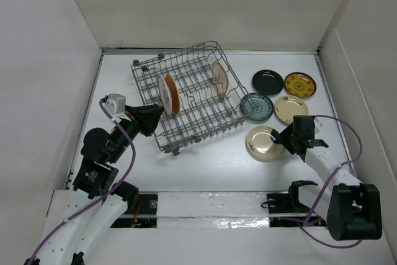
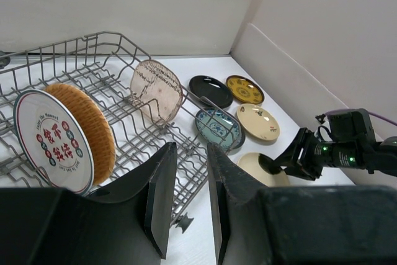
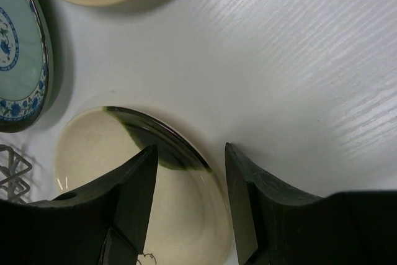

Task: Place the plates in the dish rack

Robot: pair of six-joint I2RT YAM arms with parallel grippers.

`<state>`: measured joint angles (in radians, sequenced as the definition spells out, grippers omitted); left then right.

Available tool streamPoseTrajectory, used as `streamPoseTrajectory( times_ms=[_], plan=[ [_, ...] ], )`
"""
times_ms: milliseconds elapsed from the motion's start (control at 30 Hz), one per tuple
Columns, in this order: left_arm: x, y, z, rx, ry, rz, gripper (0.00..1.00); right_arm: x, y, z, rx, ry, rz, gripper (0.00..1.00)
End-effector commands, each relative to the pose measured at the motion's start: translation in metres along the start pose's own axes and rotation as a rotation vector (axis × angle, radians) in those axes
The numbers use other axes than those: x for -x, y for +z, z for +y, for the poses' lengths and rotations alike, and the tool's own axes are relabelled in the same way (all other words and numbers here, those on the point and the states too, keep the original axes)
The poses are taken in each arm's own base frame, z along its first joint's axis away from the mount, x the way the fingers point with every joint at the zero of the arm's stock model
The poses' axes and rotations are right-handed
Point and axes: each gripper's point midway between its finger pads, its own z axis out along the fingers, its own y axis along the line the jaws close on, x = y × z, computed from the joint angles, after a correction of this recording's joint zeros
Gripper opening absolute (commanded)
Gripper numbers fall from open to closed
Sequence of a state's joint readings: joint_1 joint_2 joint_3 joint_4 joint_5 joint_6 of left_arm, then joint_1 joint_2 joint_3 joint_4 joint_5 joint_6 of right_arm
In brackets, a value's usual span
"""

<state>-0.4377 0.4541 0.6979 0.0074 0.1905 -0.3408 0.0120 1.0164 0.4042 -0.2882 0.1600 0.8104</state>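
Note:
The grey wire dish rack (image 1: pixel 200 108) holds three upright plates: a whitish plate (image 1: pixel 165 94) with red characters, an orange woven-look plate (image 1: pixel 174 96) right behind it, and a pinkish copper plate (image 1: pixel 219 77). On the table to its right lie a black plate (image 1: pixel 267 81), a yellow plate (image 1: pixel 300 84), a teal plate (image 1: pixel 256 107), a cream plate (image 1: pixel 291 109) and a cream-gold plate (image 1: pixel 262 143). My right gripper (image 3: pixel 190 148) is open and straddles the near right rim of the cream-gold plate (image 3: pixel 93 147). My left gripper (image 2: pixel 191 147) is open and empty at the rack's left front side.
White walls close in the table on the left, back and right. The rack (image 2: pixel 105 38) sits at an angle on small feet. The right arm's cable (image 1: pixel 347 130) loops by the right wall. A taped strip (image 1: pixel 211 206) runs along the near edge.

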Motion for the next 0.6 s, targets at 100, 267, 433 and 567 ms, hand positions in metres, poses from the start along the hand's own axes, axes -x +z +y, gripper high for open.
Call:
streamPoseTrajectory(
  times_ms=[100,267,433,567],
  plan=[
    [0.020,-0.004,-0.010,-0.029,0.020,-0.063,0.23,-0.006,0.009,0.009,0.023,-0.041,0.082,0.48],
    [0.019,-0.003,-0.010,-0.031,0.019,-0.060,0.23,-0.017,0.014,0.010,0.021,-0.063,0.156,0.37],
    [0.022,-0.004,-0.010,-0.027,0.019,-0.070,0.23,-0.025,0.014,0.012,-0.012,-0.111,0.224,0.16],
    [0.022,-0.005,-0.011,-0.032,0.020,-0.071,0.23,-0.015,-0.004,0.014,-0.010,-0.134,0.191,0.06]
  ],
)
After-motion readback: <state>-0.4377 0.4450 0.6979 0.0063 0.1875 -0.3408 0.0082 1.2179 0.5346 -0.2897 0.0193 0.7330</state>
